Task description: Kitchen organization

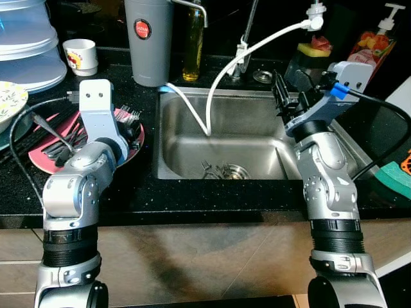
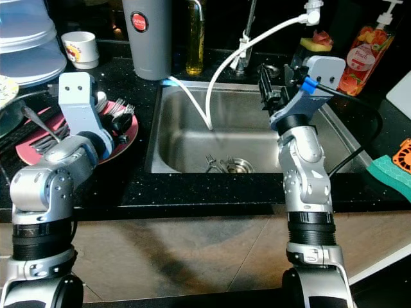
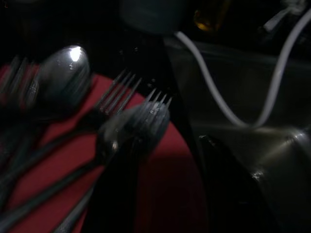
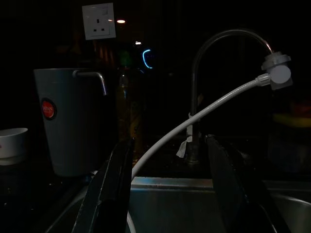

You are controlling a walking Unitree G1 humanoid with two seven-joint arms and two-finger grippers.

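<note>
Two silver arms reach over a black speckled counter (image 1: 192, 192) toward a stainless sink (image 1: 186, 138); the left gripper (image 1: 130, 128) sits over a red plate (image 1: 48, 163) at nine o'clock from the sink, among a heap of forks and spoons (image 1: 64, 141), and whether its fingers are parted I cannot tell; the left wrist view shows a fork (image 3: 141, 119) lying on the red plate beside a spoon (image 3: 63, 73); the right gripper (image 1: 280, 99) hangs above the sink's three o'clock rim with its two black fingers spread apart and nothing between them; a white hose (image 1: 225, 70) runs from the faucet (image 4: 214, 53) down into the basin; a fork (image 1: 209, 168) lies by the drain (image 1: 236, 171); at twelve o'clock stand a grey pitcher (image 1: 149, 38) and an oil bottle (image 1: 192, 42); a white cup (image 1: 81, 56) sits at eleven o'clock; a soap dispenser (image 2: 363, 48) stands at one o'clock.
</note>
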